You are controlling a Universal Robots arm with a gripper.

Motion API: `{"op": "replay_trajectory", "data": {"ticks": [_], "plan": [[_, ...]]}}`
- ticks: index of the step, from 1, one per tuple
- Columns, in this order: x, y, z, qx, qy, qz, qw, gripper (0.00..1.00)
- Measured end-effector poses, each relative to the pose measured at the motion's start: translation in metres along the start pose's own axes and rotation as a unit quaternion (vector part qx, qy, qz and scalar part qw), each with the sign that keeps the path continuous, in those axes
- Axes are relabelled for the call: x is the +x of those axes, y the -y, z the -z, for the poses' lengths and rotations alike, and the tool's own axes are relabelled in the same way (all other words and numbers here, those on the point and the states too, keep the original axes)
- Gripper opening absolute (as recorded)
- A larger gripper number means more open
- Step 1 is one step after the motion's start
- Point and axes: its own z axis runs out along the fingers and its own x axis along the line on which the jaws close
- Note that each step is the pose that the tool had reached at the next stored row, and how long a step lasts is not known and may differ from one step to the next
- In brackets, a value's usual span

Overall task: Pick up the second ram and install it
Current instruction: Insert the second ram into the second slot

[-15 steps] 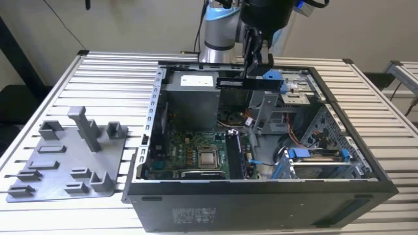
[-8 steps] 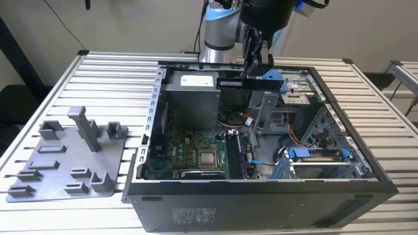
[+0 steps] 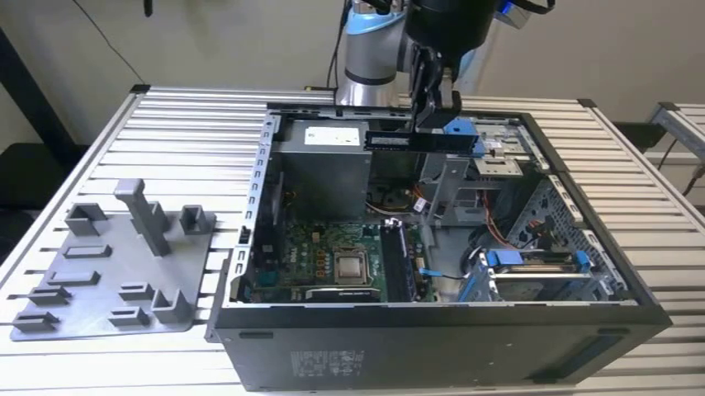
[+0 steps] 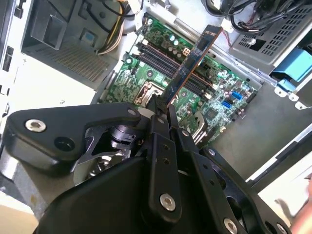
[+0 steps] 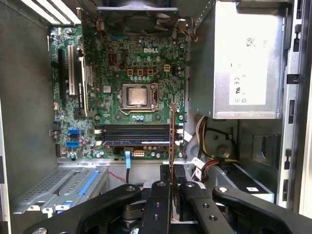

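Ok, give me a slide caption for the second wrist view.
The hand holds the dark second ram above the green motherboard, not yet seated.

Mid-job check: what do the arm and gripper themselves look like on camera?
In the exterior view, the arm is a silver-grey tube with a light blue joint cap. In the second wrist view, the gripper is matte black all over: rounded linkage bars pinned with silver screws, narrowing to two thin flat fingers.
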Motion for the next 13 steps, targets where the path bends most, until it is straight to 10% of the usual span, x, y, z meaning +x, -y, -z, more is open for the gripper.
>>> {"op": "replay_trajectory", "data": {"ticks": [13], "plan": [[-0.0001, 0.0, -0.0001, 0.0012, -0.0001, -0.046, 0.9989, 0.14]]}}
